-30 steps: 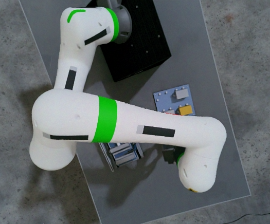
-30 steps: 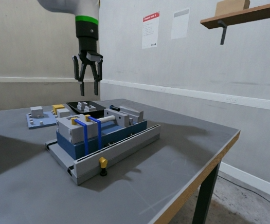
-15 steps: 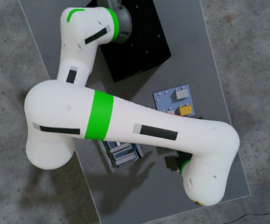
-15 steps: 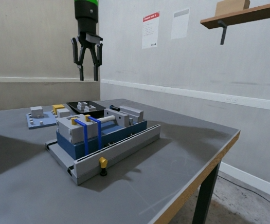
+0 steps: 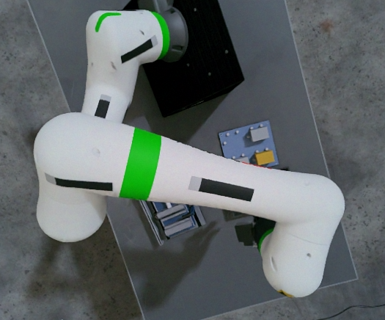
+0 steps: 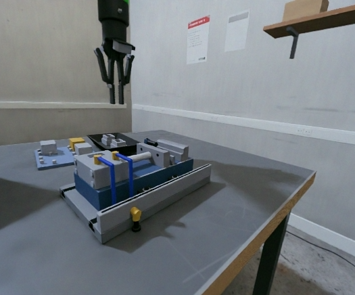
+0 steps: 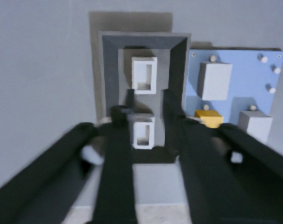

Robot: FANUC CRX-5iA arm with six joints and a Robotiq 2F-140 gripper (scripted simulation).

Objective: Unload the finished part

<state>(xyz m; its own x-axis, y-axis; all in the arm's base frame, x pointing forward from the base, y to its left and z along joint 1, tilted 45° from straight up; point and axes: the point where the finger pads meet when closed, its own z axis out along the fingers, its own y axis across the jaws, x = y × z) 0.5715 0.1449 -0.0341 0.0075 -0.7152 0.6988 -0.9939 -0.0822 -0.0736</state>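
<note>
The black outfeed tray (image 7: 142, 100) holds two grey pocketed blocks lying flat, pockets up: a far one (image 7: 144, 75) and a near one (image 7: 143, 134). They also show in the side view (image 6: 113, 139). My gripper (image 6: 115, 99) hangs high above the tray with its fingers nearly together and nothing between them; the blurred fingers frame the tray in the wrist view (image 7: 147, 120). The vise (image 6: 133, 170) stands in front of the tray, and the gap between its jaws (image 6: 165, 150) looks empty. In the overhead view the arm hides the tray and the gripper.
A blue fixture plate (image 6: 53, 157) left of the tray carries two upright plain grey blocks (image 7: 214, 80) (image 7: 254, 125) and a yellow block (image 7: 208, 119). The vise has a yellow knob (image 6: 135, 214) at its front. The robot's black base plate (image 5: 196, 66) lies at the table's far end.
</note>
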